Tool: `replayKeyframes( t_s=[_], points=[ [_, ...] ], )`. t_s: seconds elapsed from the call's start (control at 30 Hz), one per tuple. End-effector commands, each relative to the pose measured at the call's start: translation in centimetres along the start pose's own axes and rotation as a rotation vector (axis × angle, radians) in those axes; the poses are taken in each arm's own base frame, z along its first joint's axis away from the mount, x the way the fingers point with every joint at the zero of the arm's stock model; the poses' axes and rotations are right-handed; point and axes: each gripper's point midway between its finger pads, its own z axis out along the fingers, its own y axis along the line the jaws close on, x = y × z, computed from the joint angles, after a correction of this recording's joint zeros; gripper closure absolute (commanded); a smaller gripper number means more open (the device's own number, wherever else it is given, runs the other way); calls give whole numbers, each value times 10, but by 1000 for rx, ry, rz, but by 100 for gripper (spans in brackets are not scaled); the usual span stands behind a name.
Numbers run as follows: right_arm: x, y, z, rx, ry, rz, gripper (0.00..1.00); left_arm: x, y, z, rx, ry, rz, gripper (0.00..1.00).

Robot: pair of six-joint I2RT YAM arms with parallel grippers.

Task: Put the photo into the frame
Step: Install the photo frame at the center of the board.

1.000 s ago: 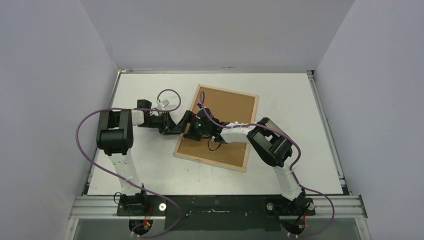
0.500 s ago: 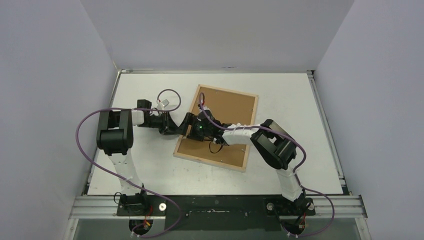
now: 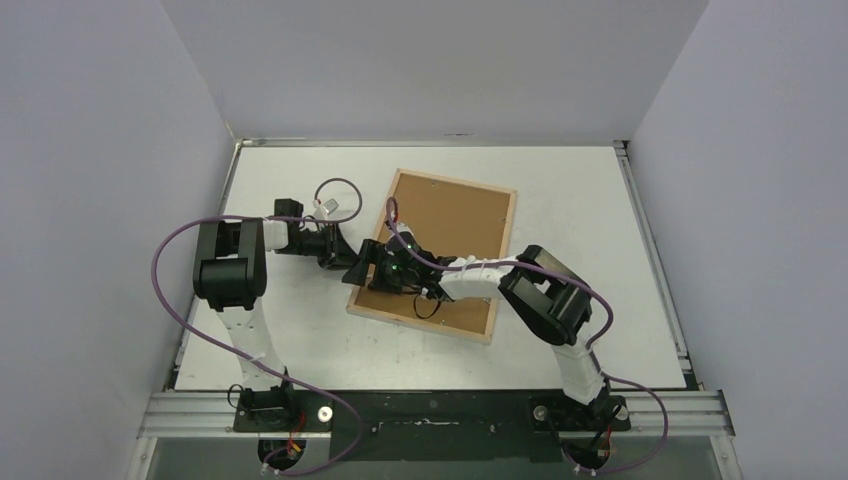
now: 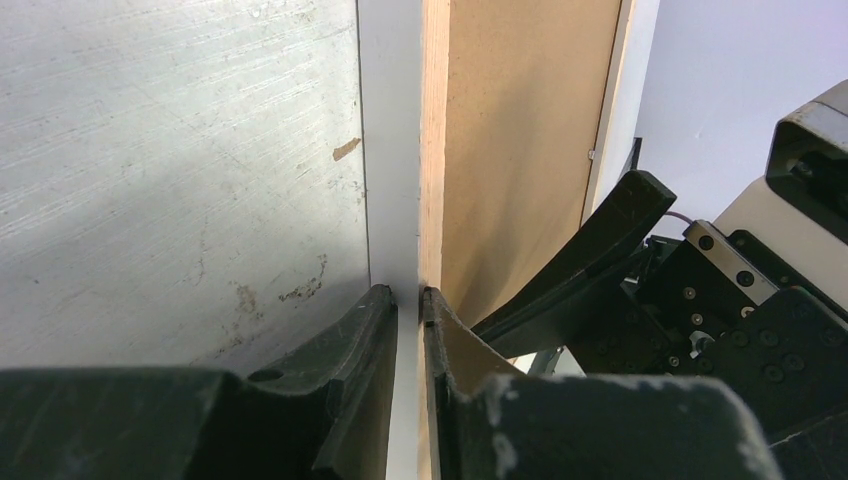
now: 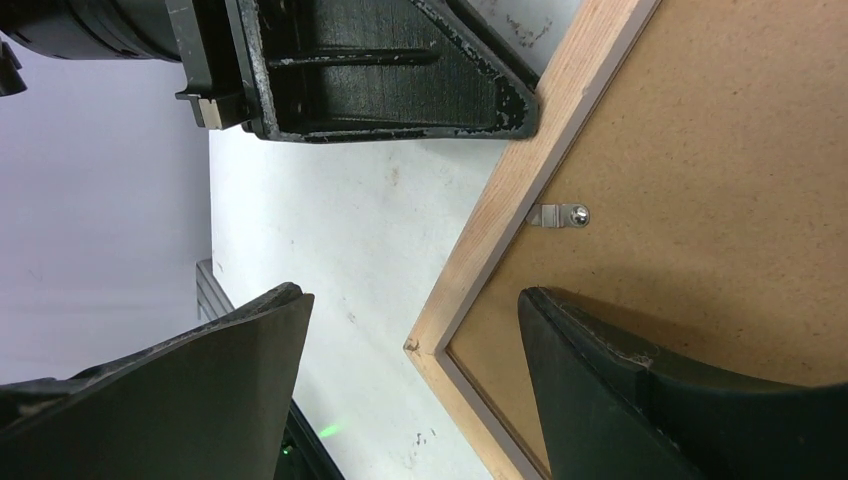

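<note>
Table: white, carrying everything.
Left pincer: nearly clenched, pinching the left bar of the frame.
Right pincer: released and spread wide, hovering over the frame's near-left corner.
Frame: lying back-up at mid-table, turned askew.
Backing panel: brown fibreboard, sitting inside the frame.
Clip: metal tab, lying over the panel's edge.
</note>
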Motion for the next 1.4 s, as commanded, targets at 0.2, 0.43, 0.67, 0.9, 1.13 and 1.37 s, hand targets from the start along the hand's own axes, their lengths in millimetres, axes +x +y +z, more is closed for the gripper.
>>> replayKeyframes(
  t_s=[0.2, 0.43, 0.67, 0.9, 1.13, 1.37],
  points=[
    [-20, 1, 12, 28, -84, -44, 22, -9, -1, 1, -11, -14, 51, 86],
    [-22, 4, 19, 14, -79, -39, 22, -9, -2, 0, -5, -13, 52, 86],
    [-38, -5, 15, 74, -161, -97, 22, -7, -4, 1, 5, -9, 48, 87],
    [-46, -1, 19, 47, -220, -141, 23, -4, -8, 0, 22, -5, 36, 87],
    [-47, 25, 5, -36, -221, -152, 23, -3, -16, -4, 40, -3, 25, 87],
    [-75, 41, -68, -74, -294, -157, 21, -7, -31, -18, 58, -32, 24, 87]
  ],
)
